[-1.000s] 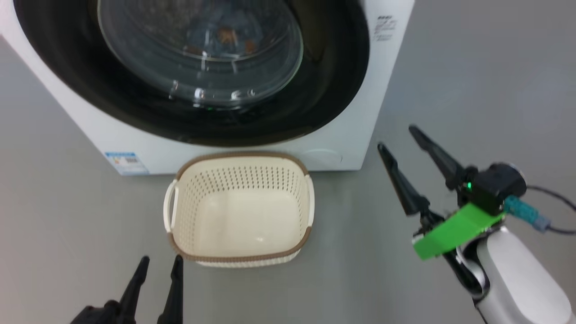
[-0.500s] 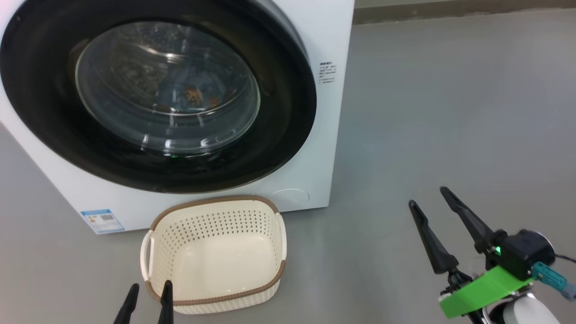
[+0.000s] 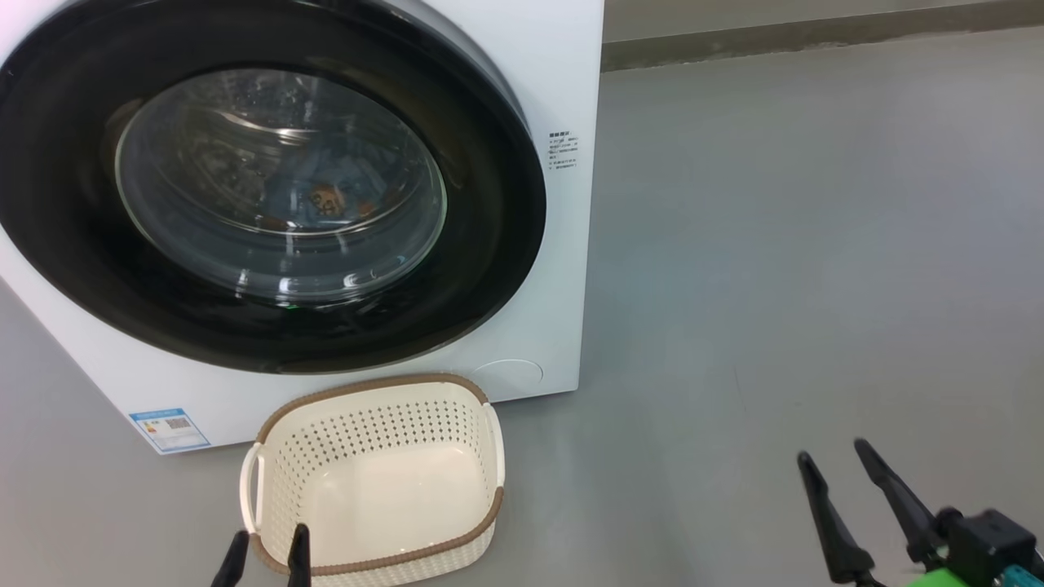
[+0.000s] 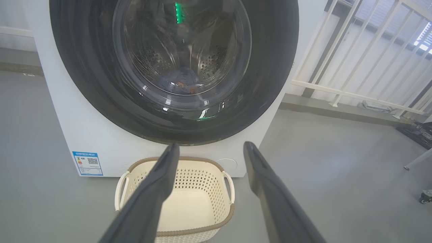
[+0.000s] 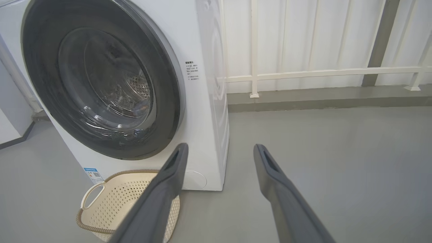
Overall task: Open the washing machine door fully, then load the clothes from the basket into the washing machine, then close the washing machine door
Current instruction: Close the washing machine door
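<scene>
The washing machine [image 3: 563, 81] is a white box with its door [image 3: 489, 204] shut flat against the front, black rim around a bulging glass window. Through the glass, the clothes [image 3: 326, 200] lie in the drum, light blue with orange-brown prints. The cream basket [image 3: 375, 383] stands on the floor before the machine with nothing in it. My left gripper [image 3: 269, 534] hovers at the basket's near rim, open and holding nothing; its wrist view looks over the basket [image 4: 175, 202] at the door [image 4: 270, 84]. My right gripper [image 3: 832, 451] is open over bare floor to the right.
A blue label sticker [image 3: 167, 428] sits low on the machine's front left. A white railing [image 5: 303, 72] and a low kerb [image 5: 320, 101] run behind and to the right. A caster wheel [image 4: 426, 195] and a dark object stand far right. Grey floor spreads to the right.
The head camera has risen and pulled back, showing more of the door and floor. My right gripper has drawn back toward the lower right, away from the machine. Both grippers stay open.
</scene>
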You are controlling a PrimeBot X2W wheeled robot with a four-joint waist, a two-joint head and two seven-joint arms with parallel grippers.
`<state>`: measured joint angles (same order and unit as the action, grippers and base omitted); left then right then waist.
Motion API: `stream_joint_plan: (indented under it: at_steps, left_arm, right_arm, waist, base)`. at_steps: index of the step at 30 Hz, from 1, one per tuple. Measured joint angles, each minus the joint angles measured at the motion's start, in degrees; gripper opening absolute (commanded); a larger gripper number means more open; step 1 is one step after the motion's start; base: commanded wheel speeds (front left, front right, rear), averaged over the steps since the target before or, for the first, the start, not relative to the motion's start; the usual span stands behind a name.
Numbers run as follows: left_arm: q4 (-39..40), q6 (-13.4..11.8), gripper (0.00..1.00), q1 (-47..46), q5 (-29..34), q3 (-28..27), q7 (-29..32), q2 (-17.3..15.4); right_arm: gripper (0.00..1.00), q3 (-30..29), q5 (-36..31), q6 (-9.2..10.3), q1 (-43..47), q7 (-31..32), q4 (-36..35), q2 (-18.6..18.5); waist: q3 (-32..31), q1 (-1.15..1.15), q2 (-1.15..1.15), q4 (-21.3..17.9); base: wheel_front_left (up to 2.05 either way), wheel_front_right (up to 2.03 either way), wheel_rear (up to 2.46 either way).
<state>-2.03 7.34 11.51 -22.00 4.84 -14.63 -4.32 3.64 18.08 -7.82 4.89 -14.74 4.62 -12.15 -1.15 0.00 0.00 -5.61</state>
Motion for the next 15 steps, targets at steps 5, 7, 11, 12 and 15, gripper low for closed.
stream_joint_plan:
  at_steps: [5, 7, 11, 12, 15]
  left_arm:
    - [0.1, 0.0, 1.00, 0.5, 0.0, 0.0, 0.0, 0.2]
    - [0.1, 0.0, 1.00, 0.6, 0.0, -0.1, 0.0, 0.2]
    - [0.2, 0.0, 1.00, 0.7, 0.0, -0.2, 0.0, 0.2]
    - [0.2, 0.0, 1.00, 0.7, 0.0, -0.2, 0.0, 0.2]
    - [0.2, 0.0, 1.00, 0.9, 0.0, -0.2, 0.0, 0.2]
  right_arm:
    - [1.00, -2.7, -0.5, 0.01, 2.2, 0.0, 1.0, 1.4]
    - [1.00, -3.3, -0.5, 0.01, 2.4, 0.0, 1.4, 1.5]
    - [1.00, -4.6, -0.5, 0.01, 2.4, 0.0, 1.5, 1.6]
    - [1.00, -4.7, -0.5, 0.01, 2.4, 0.0, 1.5, 1.7]
    - [1.00, -4.7, -0.6, 0.01, 2.6, 0.0, 1.5, 1.8]
  waist:
    - [-0.1, 0.00, 0.00, -0.2]
    - [-0.2, 0.00, 0.00, -0.2]
    - [-0.2, 0.00, 0.00, 0.0]
    - [-0.2, 0.00, 0.00, 0.1]
    - [-0.1, 0.00, 0.00, 0.3]
  base:
    - [0.00, 0.00, 0.00]
    - [0.00, 0.00, 0.00]
    - [0.00, 0.00, 0.00]
    - [0.00, 0.00, 0.00]
    - [0.00, 0.00, 0.00]
